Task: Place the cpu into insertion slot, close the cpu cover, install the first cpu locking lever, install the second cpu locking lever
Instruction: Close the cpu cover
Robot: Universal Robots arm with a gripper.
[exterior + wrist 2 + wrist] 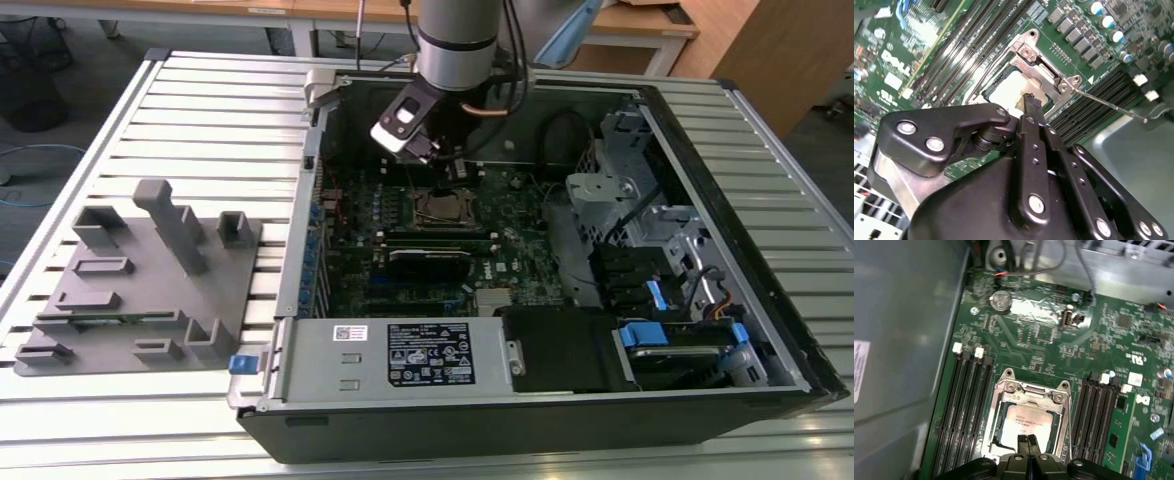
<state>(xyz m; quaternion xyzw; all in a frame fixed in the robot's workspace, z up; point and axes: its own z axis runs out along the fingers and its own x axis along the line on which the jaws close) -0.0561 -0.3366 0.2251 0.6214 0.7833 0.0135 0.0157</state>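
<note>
My gripper (1027,441) sits closest in both wrist views. Its fingers are pressed together with nothing between them, tips low over the cpu (1026,421); whether they touch it I cannot tell. The cpu lies in the insertion slot (998,432), mid-board inside the open computer case (296,250). The cpu cover (1029,389) lies flat around it. Memory slots (966,400) crowd both sides of the socket. In the second wrist view a thin locking lever (1109,102) angles away from the socket's corner. In the exterior view a power supply box (400,355) lines the case's nearest edge.
</note>
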